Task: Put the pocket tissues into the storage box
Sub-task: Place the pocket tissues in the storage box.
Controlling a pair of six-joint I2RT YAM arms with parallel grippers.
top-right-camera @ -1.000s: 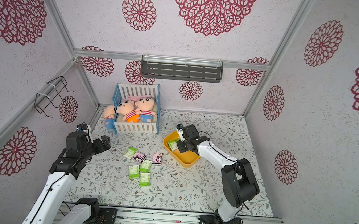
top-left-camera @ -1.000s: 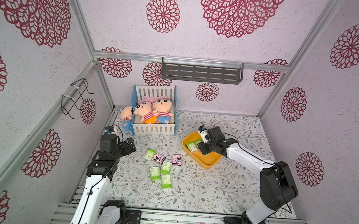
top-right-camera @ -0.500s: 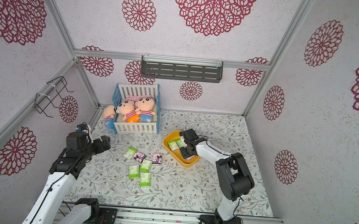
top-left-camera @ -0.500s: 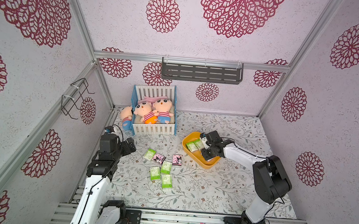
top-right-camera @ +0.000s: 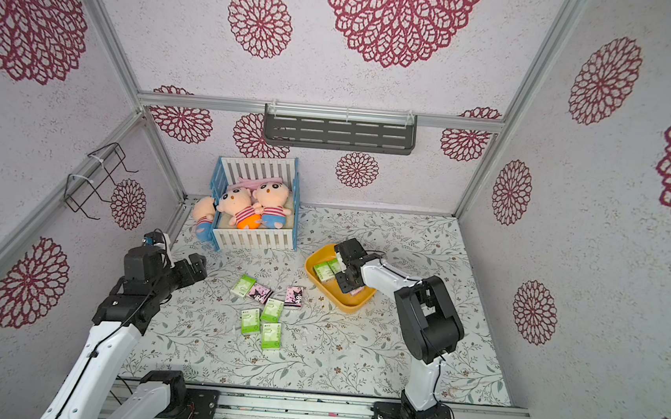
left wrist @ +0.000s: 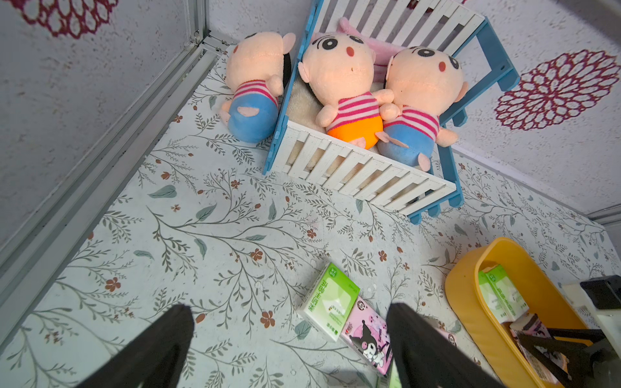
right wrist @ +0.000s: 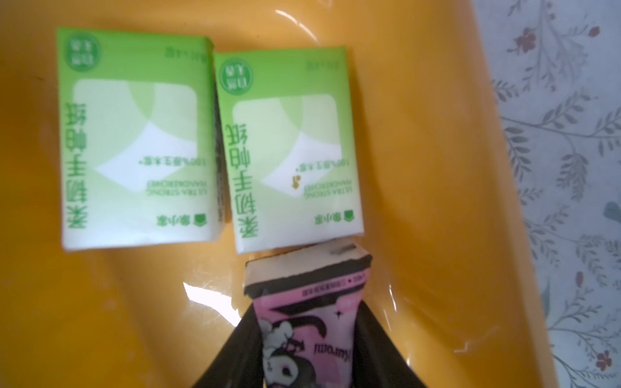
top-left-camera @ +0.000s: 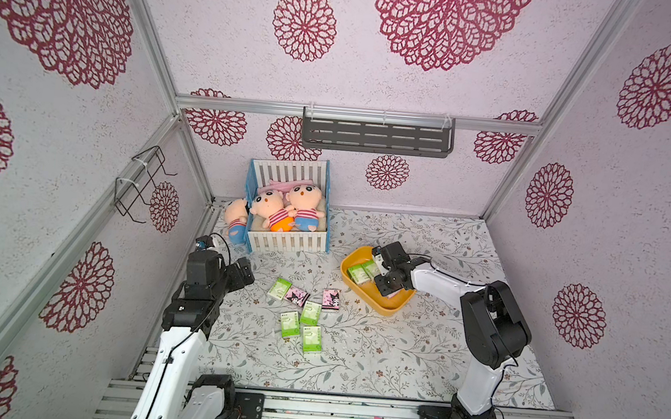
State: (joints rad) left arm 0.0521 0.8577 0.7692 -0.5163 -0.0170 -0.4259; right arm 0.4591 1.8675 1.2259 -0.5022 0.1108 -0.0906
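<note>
The yellow storage box (top-left-camera: 388, 307) sits right of the table's middle. My right gripper (right wrist: 304, 324) is down inside it, shut on a pink pocket tissue packet (right wrist: 307, 299) with a black cartoon figure. Two green-and-white packets (right wrist: 134, 141) (right wrist: 289, 147) lie flat side by side on the box floor just beyond it. Several more pocket tissues, green (top-left-camera: 289, 324) and pink (top-left-camera: 331, 300), lie loose on the floral mat left of the box. My left gripper (left wrist: 289, 322) hangs open above the mat, left of the loose packets, holding nothing.
A white-slatted, blue-sided crate (top-left-camera: 287, 242) with plush dolls stands at the back left, and another doll (top-left-camera: 236, 220) lies beside it. A grey shelf (top-left-camera: 376, 134) hangs on the back wall and a wire rack (top-left-camera: 139, 183) on the left wall.
My right gripper has moved along the box toward its near end and lowered into it with the pink packet. The left arm has not moved.
</note>
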